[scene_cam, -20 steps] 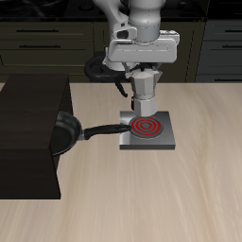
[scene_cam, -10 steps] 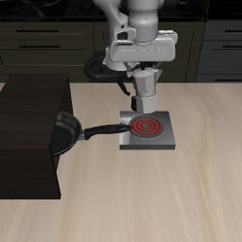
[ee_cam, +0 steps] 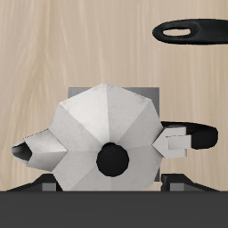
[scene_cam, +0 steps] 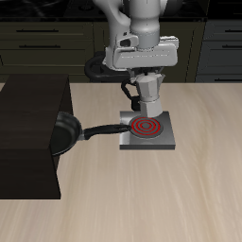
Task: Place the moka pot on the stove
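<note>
My gripper (scene_cam: 144,74) is shut on the silver faceted moka pot (scene_cam: 145,93) and holds it upright in the air, just above the back edge of the stove (scene_cam: 151,132). The stove is a flat grey plate with a red spiral coil and lies on the wooden table. In the wrist view I look down on the moka pot's lid (ee_cam: 102,125), with its black knob and black side handle. A strip of the grey stove (ee_cam: 153,94) shows behind the pot there. My fingertips are hidden by the pot.
A black frying pan (scene_cam: 64,132) rests against a dark raised block (scene_cam: 28,132), its handle reaching toward the stove. The handle also shows in the wrist view (ee_cam: 191,33). Dark cabinets stand behind the table.
My gripper has come down with the moka pot in it, so the pot's base is now closer to the stove. The stove and frying pan have not moved.
</note>
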Available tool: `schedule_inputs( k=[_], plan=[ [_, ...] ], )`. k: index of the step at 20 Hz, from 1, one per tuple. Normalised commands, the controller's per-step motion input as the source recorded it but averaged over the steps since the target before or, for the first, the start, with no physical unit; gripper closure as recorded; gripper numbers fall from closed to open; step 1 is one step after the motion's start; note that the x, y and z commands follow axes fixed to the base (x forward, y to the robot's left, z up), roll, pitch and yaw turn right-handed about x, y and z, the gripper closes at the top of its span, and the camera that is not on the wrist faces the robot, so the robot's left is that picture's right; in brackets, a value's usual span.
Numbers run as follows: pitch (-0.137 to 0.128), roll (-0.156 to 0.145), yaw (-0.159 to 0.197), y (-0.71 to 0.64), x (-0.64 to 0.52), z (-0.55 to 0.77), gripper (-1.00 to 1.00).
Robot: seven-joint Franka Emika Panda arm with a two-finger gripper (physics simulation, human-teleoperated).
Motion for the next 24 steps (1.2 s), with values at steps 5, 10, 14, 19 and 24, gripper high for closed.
schedule_inputs(
  k=[5, 10, 14, 19, 24],
  plan=[
    [0.007, 0.001, 0.02, 0.08, 0.18, -0.22, 1.0],
    [0.064, 0.001, -0.022, 0.04, 0.07, -0.28, 1.0],
    [0.046, 0.007, -0.01, 0.04, -0.14, -0.23, 1.0],
    [0.019, 0.002, 0.009, -0.03, -0.11, -0.11, 1.0],
    [0.007, 0.003, 0.014, -0.01, -0.01, -0.06, -1.0]
  ],
)
